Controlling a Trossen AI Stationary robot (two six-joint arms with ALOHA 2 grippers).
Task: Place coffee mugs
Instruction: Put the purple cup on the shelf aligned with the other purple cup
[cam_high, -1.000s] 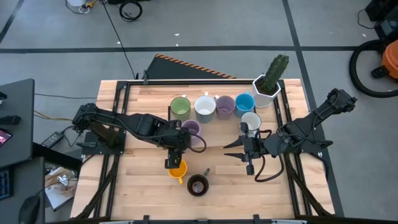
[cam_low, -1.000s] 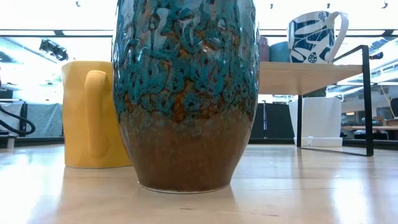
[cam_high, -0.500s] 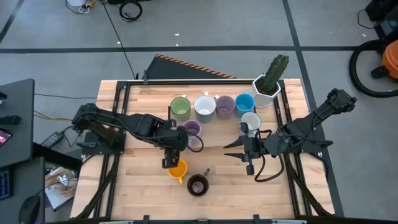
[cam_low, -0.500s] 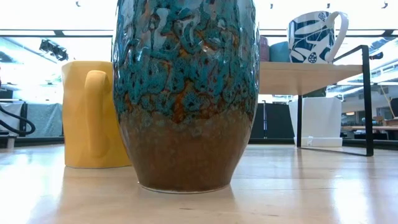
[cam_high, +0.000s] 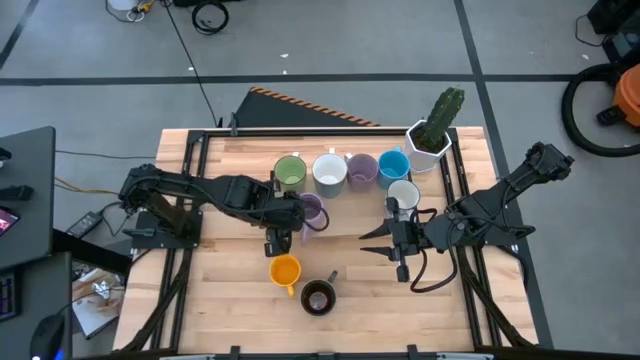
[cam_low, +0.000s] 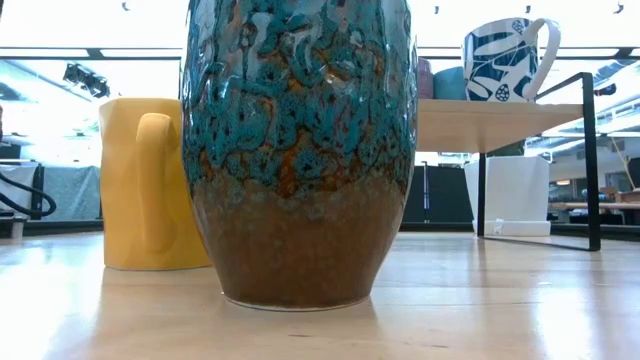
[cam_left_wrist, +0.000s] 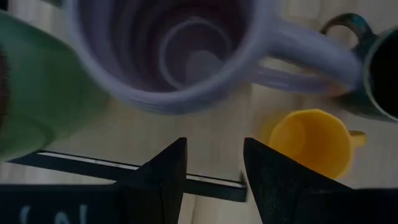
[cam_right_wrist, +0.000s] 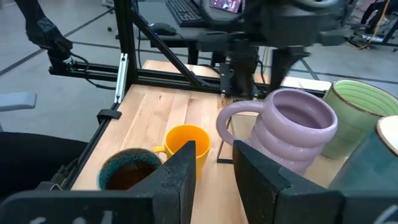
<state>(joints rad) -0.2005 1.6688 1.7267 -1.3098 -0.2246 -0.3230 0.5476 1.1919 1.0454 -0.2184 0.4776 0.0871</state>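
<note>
The orange mug (cam_high: 285, 270) sits on the wooden table (cam_high: 220, 300) next to the dark brown mug (cam_high: 318, 297), apart from the row of mugs at the back. The left gripper (cam_high: 274, 240) hangs just behind it near a lavender mug (cam_high: 311, 210), its fingers apart and holding nothing. I think a mug must be picked next, so the claw has to come down around one and squeeze; the right gripper (cam_high: 400, 246) waits by the white mug (cam_high: 403, 196), also parted and holding nothing.

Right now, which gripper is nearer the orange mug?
Left. The left gripper hangs just behind the orange mug, clear of it; the right gripper waits farther off to its right, near the table's middle.
</note>
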